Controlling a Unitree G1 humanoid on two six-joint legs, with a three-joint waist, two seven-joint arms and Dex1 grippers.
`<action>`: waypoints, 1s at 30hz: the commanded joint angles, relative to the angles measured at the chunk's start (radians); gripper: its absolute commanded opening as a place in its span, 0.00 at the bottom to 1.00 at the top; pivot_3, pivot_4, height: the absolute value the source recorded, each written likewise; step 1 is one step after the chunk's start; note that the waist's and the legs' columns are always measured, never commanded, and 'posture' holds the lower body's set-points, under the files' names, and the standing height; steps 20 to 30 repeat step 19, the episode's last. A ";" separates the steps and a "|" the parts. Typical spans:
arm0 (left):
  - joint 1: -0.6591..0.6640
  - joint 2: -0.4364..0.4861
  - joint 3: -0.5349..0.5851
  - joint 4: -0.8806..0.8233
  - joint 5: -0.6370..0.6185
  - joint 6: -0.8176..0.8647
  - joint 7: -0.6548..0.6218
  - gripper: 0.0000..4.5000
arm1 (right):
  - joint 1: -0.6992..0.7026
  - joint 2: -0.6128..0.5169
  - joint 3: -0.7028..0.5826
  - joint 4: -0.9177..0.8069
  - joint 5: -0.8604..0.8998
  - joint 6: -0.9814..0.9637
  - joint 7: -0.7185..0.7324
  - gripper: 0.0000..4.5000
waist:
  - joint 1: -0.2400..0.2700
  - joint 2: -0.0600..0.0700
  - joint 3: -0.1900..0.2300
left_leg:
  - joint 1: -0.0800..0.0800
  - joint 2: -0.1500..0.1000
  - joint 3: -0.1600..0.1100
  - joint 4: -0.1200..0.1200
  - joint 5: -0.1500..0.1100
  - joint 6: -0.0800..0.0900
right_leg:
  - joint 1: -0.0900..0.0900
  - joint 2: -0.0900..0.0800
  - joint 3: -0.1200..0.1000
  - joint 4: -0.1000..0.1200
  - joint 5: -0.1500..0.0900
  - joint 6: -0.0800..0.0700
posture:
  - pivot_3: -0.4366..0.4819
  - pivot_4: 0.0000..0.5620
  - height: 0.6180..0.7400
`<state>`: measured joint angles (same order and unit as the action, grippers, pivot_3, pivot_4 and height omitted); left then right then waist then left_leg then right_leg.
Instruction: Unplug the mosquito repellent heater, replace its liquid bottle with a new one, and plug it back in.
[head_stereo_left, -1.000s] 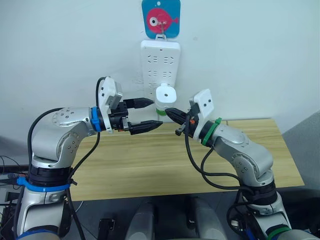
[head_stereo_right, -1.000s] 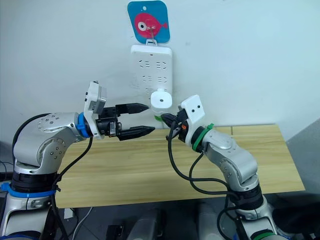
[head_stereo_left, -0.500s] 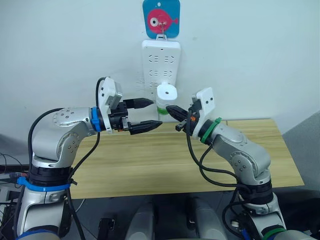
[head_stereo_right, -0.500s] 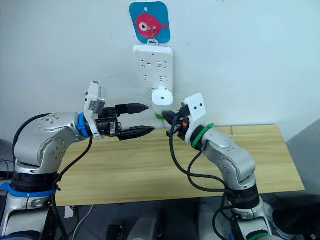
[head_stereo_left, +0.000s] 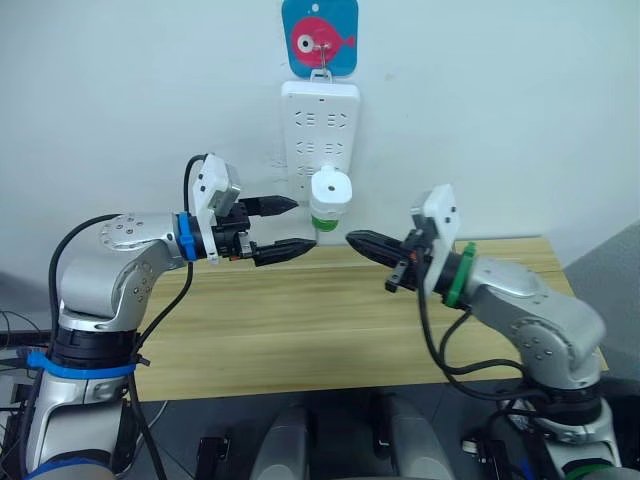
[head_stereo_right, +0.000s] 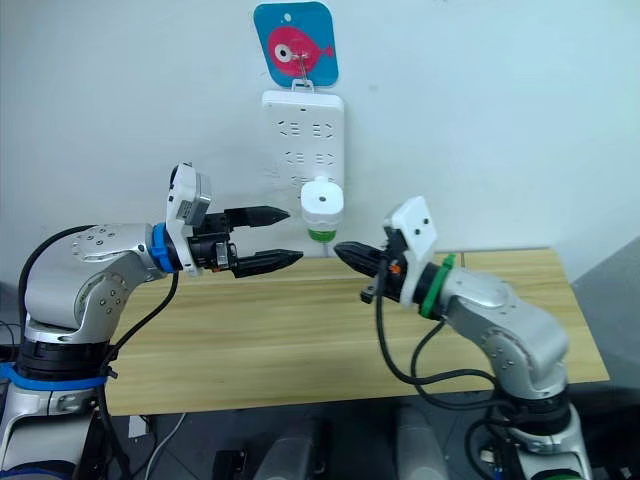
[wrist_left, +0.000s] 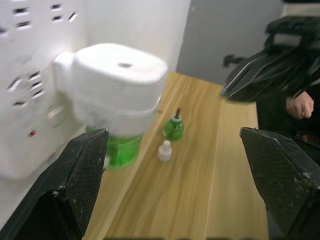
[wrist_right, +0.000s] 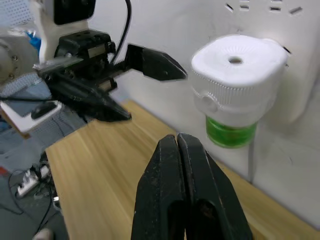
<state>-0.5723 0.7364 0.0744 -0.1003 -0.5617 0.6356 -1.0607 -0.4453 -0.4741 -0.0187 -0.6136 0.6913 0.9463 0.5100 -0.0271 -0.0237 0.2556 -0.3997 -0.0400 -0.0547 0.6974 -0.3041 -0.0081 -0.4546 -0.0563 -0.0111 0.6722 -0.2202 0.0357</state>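
Note:
The white mosquito repellent heater (head_stereo_left: 330, 188) sits plugged into the lower part of the white power strip (head_stereo_left: 322, 120) on the wall. A green liquid bottle (head_stereo_left: 324, 222) hangs under it. My left gripper (head_stereo_left: 304, 224) is open, just left of the heater, with its fingertips level with the heater's body and bottle and not touching them. My right gripper (head_stereo_left: 352, 238) is shut on nothing. Its tip points at the bottle from the right, a short way off. In the left wrist view a small green bottle (wrist_left: 173, 128) with a dark wick stands on the table beside a white cap (wrist_left: 164, 150).
The wooden table (head_stereo_left: 300, 330) stands against the white wall below the strip. A blue card with a red fish (head_stereo_left: 320, 38) hangs above the strip. A person's hand (wrist_left: 300, 105) shows at the far side in the left wrist view.
My right arm has drawn back from the heater, moving right and slightly up. The left gripper has barely moved. The heater stays plugged in.

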 joint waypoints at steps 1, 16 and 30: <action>-0.020 0.049 0.057 0.009 0.010 -0.021 0.007 1.00 | 0.005 -0.098 -0.105 -0.017 0.018 -0.060 0.084 0.21 | 0.000 0.000 0.000 | 0.000 0.000 0.000 0.000 0.000 0.000 | 0.000 0.000 0.000 0.000 0.000 0.000 | 0.49 0.40 1.00; 0.008 0.195 0.150 0.095 0.022 -0.052 -0.029 1.00 | -0.051 -0.243 -0.140 0.070 0.090 -0.091 0.241 0.99 | 0.012 -0.001 -0.001 | 0.000 0.001 0.001 0.000 0.000 0.000 | 0.000 -0.001 0.000 0.000 0.000 0.000 | 0.55 0.34 1.00; 0.021 0.186 0.158 0.085 0.017 -0.058 -0.022 1.00 | -0.074 -0.230 -0.123 0.085 0.088 -0.088 0.226 0.99 | 0.017 -0.001 -0.001 | 0.000 0.001 0.001 0.000 0.000 0.000 | 0.000 -0.001 0.000 0.000 0.000 0.000 | 0.55 0.33 1.00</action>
